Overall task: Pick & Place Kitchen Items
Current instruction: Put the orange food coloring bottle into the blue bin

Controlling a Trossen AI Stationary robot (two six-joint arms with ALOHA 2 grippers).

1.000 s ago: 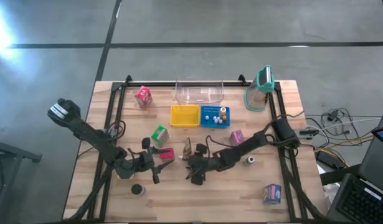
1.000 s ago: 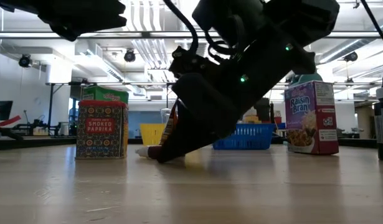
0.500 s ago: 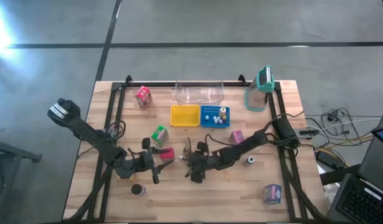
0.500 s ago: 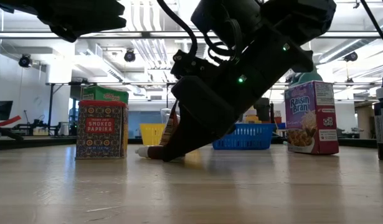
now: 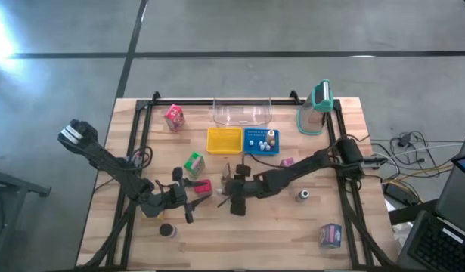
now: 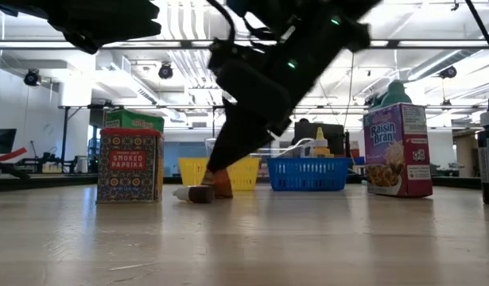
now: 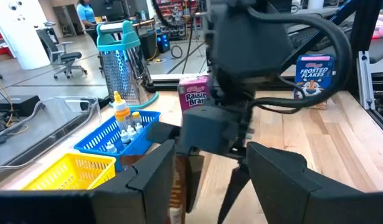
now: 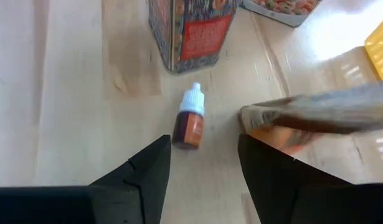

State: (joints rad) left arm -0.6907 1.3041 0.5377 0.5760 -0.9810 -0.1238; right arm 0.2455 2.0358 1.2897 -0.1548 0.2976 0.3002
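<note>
A small brown bottle with a white cap [image 8: 190,121] lies on its side on the table [image 5: 292,242], also low in the low view [image 6: 192,193]. Right beside it stands a thin brown packet [image 8: 309,112]. My right gripper [image 8: 203,146] hovers open just above the bottle with nothing between its fingers; the packet is just outside one finger. My left gripper [image 7: 210,155] hangs open in the air near the red paprika tin [image 5: 202,187], holding nothing. Pink [image 5: 174,117], green [image 5: 193,163], purple [image 5: 286,162] and blue [image 5: 330,234] cartons stand about the table.
A yellow basket [image 5: 224,140] and a blue basket [image 5: 251,147] holding small pieces sit at mid-back, a clear tray [image 5: 242,112] behind them. A grater with a teal handle [image 5: 315,106] stands back right. A dark disc [image 5: 167,230] lies near front left.
My right gripper has risen off the table and drawn a little toward the far edge. The bottle and the packet, which it had been down beside, stay where they were.
</note>
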